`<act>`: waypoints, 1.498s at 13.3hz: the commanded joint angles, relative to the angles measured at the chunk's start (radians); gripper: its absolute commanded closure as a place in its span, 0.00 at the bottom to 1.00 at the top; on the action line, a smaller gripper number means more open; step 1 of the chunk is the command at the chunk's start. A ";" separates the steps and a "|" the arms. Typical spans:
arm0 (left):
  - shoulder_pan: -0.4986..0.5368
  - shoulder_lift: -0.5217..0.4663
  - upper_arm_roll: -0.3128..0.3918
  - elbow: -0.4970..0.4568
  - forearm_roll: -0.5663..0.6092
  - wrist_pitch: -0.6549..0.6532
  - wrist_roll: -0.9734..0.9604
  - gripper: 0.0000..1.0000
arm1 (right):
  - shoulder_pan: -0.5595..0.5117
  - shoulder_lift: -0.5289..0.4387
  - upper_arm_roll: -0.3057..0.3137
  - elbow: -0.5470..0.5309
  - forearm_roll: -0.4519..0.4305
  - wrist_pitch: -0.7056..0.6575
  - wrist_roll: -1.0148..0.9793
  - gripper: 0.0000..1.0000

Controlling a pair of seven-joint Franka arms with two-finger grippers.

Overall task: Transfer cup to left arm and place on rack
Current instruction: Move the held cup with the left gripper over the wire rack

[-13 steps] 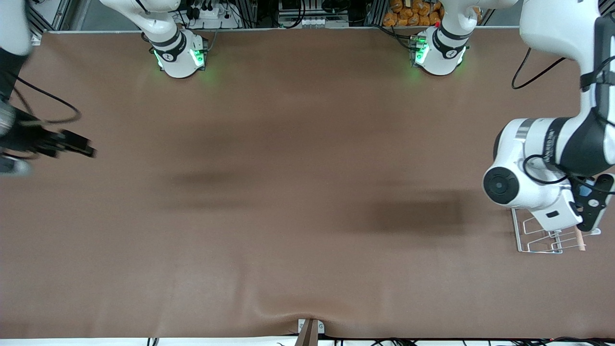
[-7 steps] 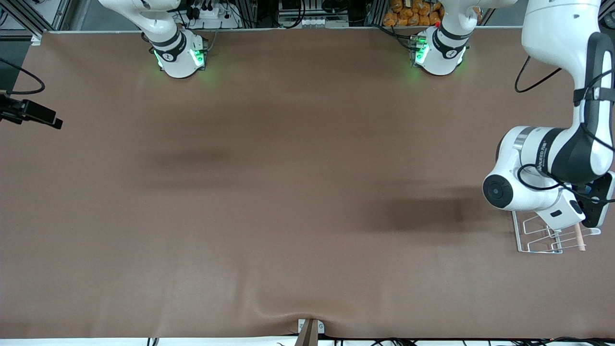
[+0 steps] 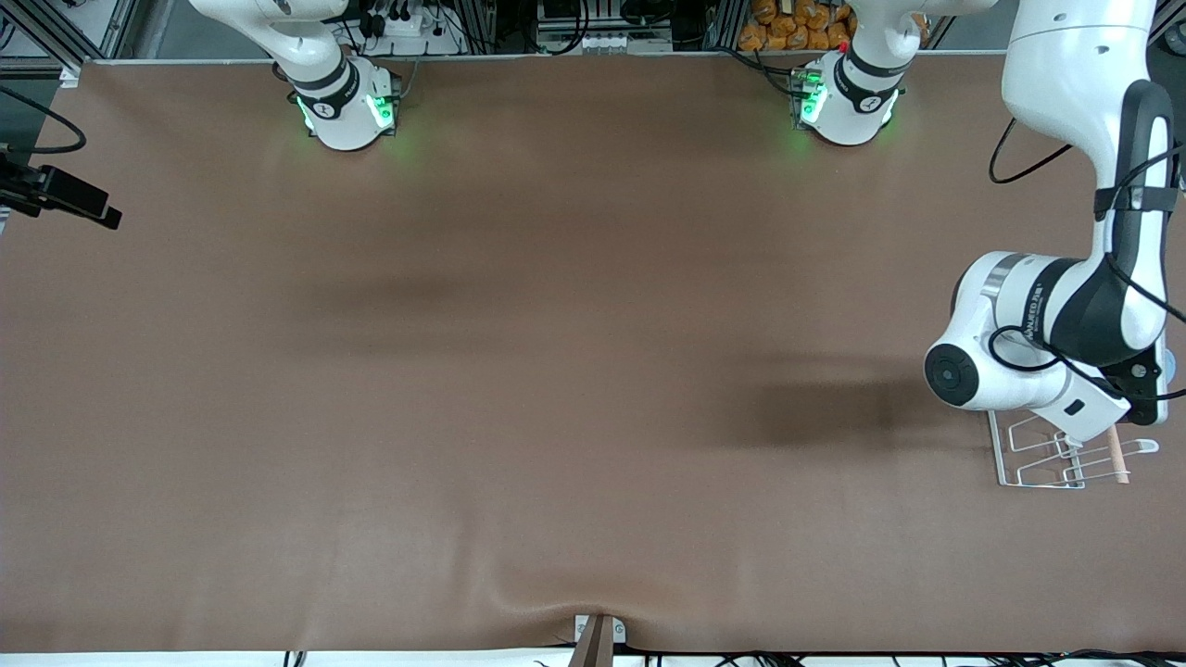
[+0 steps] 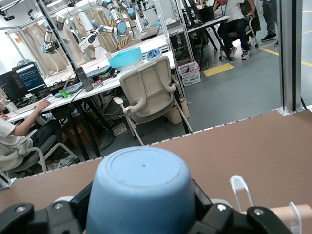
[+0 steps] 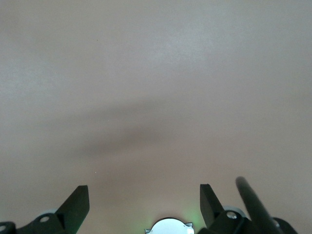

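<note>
L hand [image 4: 141, 214] is clamped on the cup [image 4: 141, 187], held upside down over the rack [image 3: 1056, 459] w/ R hand [image 5: 144, 204] empty, wide open, parked off at the tabletop [image 3: 556, 371] edge well apart from the rack; best to lower slow, seat the cup over a prong, then let go.

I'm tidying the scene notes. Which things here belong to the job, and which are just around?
Job:
cup, gripped in the left hand over the rack
rack
right hand, open, waiting over bare table

Around:
wooden rod on the rack
brown table
</note>
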 commanded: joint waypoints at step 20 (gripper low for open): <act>0.039 0.047 -0.006 -0.125 0.046 0.034 -0.227 0.53 | 0.024 -0.015 0.001 0.019 -0.012 -0.010 0.012 0.00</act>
